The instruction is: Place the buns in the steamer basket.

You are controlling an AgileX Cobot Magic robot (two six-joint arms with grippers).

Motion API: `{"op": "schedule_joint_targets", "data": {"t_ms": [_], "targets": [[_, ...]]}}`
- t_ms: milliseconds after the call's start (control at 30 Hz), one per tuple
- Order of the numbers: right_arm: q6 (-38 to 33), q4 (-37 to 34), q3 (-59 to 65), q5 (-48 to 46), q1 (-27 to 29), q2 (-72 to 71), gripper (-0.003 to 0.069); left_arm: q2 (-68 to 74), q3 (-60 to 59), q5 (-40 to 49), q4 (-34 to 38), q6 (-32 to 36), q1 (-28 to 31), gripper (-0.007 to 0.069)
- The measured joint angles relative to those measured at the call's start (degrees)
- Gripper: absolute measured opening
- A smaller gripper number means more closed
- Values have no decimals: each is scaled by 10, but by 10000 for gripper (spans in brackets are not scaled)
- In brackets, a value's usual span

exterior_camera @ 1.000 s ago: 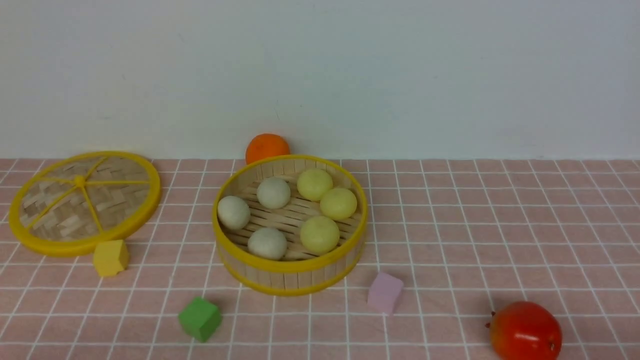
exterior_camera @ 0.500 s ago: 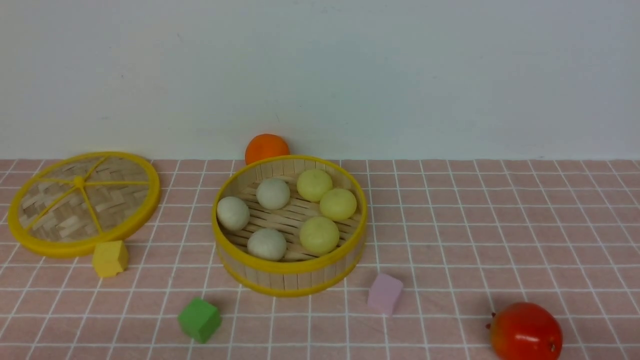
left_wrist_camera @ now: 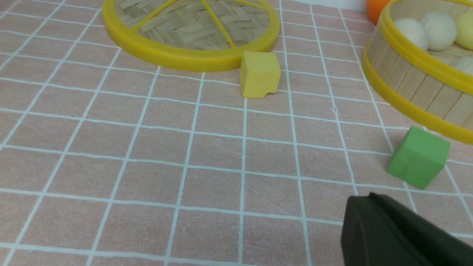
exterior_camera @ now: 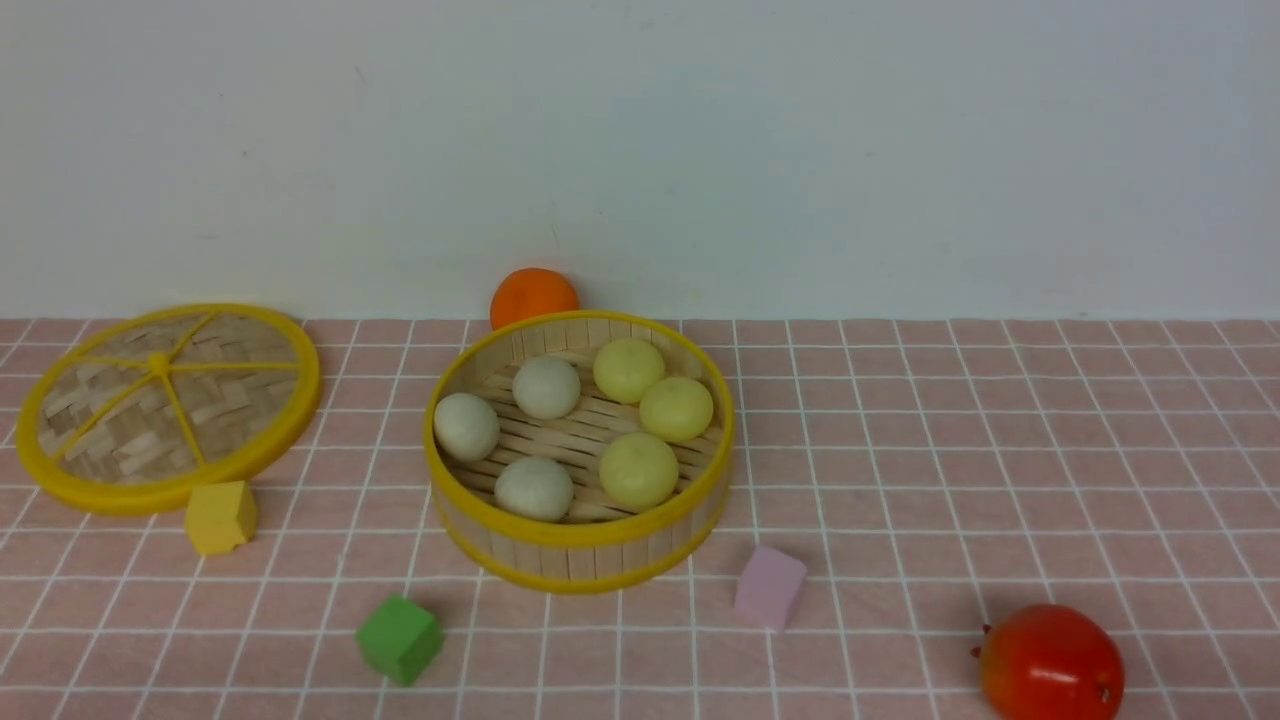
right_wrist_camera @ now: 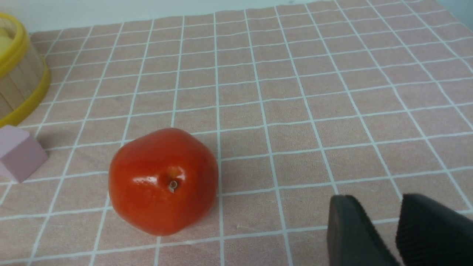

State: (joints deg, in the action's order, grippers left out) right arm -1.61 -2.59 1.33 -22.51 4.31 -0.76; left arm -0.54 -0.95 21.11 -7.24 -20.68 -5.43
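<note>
The steamer basket (exterior_camera: 580, 535) stands mid-table with its yellow rims and slat wall. Inside it lie three off-white buns (exterior_camera: 546, 386) on its left side and three pale yellow buns (exterior_camera: 677, 408) on its right. Neither gripper shows in the front view. In the left wrist view my left gripper (left_wrist_camera: 366, 199) is shut with nothing in it, low over the cloth in front of the basket's wall (left_wrist_camera: 406, 79). My right gripper (right_wrist_camera: 380, 201) is open and empty, hanging over the cloth near the red fruit, far from the basket's edge (right_wrist_camera: 22, 74).
A woven lid (exterior_camera: 165, 405) lies at the left with a yellow cube (exterior_camera: 220, 515) at its front. A green cube (exterior_camera: 400, 638) and a lilac cube (exterior_camera: 769, 586) sit before the basket. An orange fruit (exterior_camera: 534, 293) is behind it, a red fruit (exterior_camera: 1050, 662) at front right.
</note>
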Motion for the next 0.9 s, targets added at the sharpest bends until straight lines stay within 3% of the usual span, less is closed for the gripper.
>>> {"op": "schedule_joint_targets", "data": {"t_ms": [900], "targets": [[0, 0, 0, 0, 0, 0, 238, 0, 0, 0, -1, -1, 0, 22]]}}
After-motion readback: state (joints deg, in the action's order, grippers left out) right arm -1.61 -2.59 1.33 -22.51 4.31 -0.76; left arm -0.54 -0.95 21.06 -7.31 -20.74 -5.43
